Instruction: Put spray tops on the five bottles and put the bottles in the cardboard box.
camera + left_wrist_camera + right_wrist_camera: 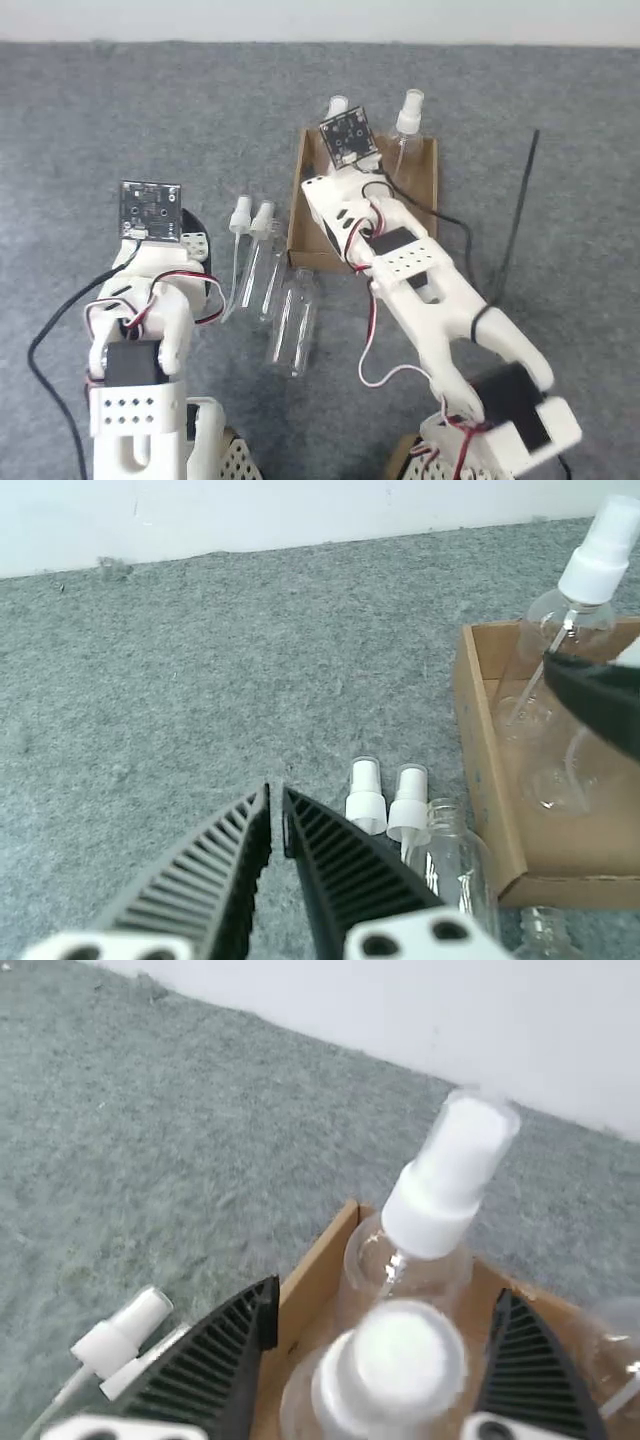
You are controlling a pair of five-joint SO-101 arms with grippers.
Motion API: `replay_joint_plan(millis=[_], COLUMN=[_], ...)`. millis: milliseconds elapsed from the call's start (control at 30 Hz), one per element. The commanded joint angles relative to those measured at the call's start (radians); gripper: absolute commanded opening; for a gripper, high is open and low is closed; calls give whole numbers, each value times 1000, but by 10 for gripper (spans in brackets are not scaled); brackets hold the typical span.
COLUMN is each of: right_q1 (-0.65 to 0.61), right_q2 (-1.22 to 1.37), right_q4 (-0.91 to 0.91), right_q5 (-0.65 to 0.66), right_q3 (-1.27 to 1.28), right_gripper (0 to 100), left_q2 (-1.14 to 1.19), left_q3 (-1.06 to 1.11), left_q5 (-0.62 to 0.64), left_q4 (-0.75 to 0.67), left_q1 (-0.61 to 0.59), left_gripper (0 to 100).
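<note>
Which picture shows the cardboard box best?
The high view: it shows most of the box from above, though the right arm covers its middle. The left wrist view shows one side wall; the right wrist view, a corner.

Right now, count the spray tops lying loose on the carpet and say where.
2. The first spray top and the second spray top lie side by side on the carpet, beside the cardboard box. Others may lie hidden from view.

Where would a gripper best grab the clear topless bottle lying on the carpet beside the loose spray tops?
Probably the bottle at mid-body, coming straight down from above and straddling its width: it lies on its side on the carpet, so its rounded flanks face outward.
</note>
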Motion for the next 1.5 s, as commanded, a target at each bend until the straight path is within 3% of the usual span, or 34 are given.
replay_joint_plan(millis=[0,167,333,467,567,767,1000,1200,1467], right_q1=[-5,-5,-48,-182,-291,-417,-443,-443,-444], right_q2=[-168,-386,-524,-542,-522,-337,-51,82,185], right_q4=[87,269,665,974,1084,1121,1078,1027,986], right_q5=[15,12,6,-115,-238,-400,-557,-626,-701], right_q3=[-83,-130,-219,-276,-281,-258,-258,-256,-253], right_gripper=[279,279,279,278,278,278,281,279,269], left_q2=[5,5,11,12,14,68,542,867,984], left_q3=[-53,-53,-54,-64,-85,-214,-788,-1141,-1211], left_q5=[8,8,9,9,9,-18,-83,-117,-118], left_q4=[-26,-25,-25,-20,-8,14,218,315,319], left_q1=[-5,-5,-5,-9,-64,-249,-388,-394,-391], left_gripper=[10,10,11,11,11,11,12,12,12])
